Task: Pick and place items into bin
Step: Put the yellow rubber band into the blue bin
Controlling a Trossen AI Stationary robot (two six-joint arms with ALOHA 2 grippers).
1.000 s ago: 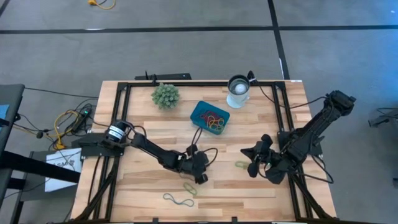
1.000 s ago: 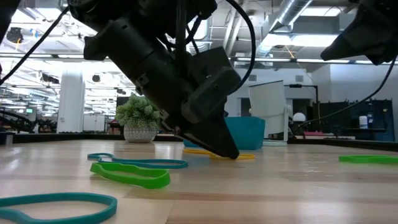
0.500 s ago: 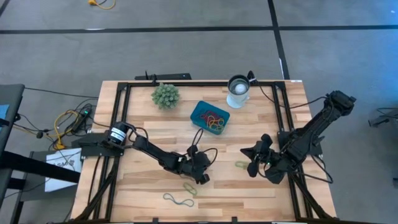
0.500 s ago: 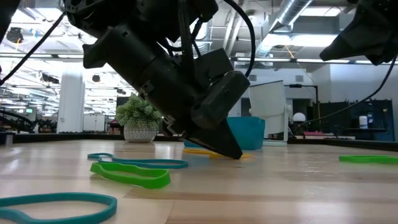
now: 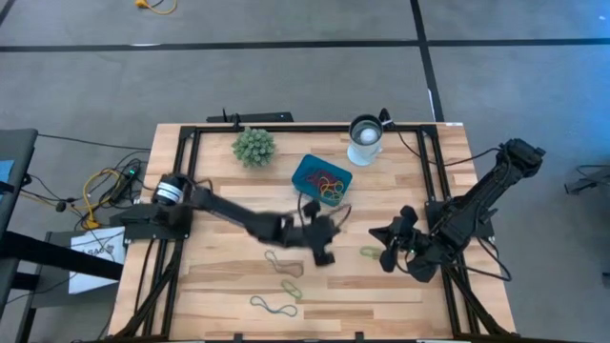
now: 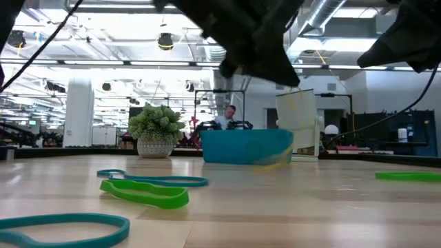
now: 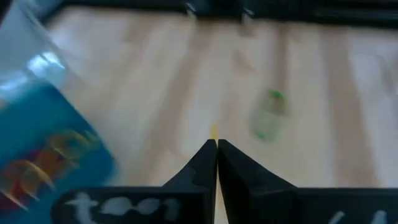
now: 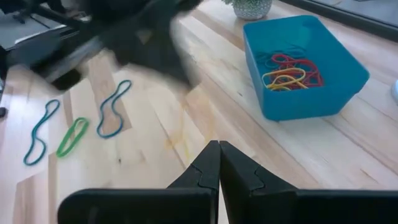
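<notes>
My left gripper [image 7: 217,144] is shut on a yellow rubber band. It is raised above the table's middle [image 5: 324,253], near-side of the teal bin [image 5: 322,179], which holds red, yellow and blue bands. My right gripper [image 8: 218,147] is shut on nothing and hovers toward the table's right [image 5: 386,253], beside a green band [image 5: 370,252]. More bands lie flat on the wood: a blue one [image 5: 283,264], a green one [image 5: 291,289] and a teal one [image 5: 272,306]. My left gripper pinches the yellow band between its shut fingertips; only a short yellow bit [image 7: 213,130] shows just past the tips. The gripper is well above the wood in the low view [image 6: 258,48], so the band is lifted clear. Blur hides the rest of the band.
A spiky green plant [image 5: 254,146] and a white cup [image 5: 364,133] stand near the far edge. A black frame [image 5: 191,133] runs along the far and side edges. Bare wood lies between the bin and the loose bands.
My left gripper has risen off the table and swung toward the right and the bin, now shut. The yellow band that lay under its tips has left the wood with it. A blue band now shows where the gripper stood.
</notes>
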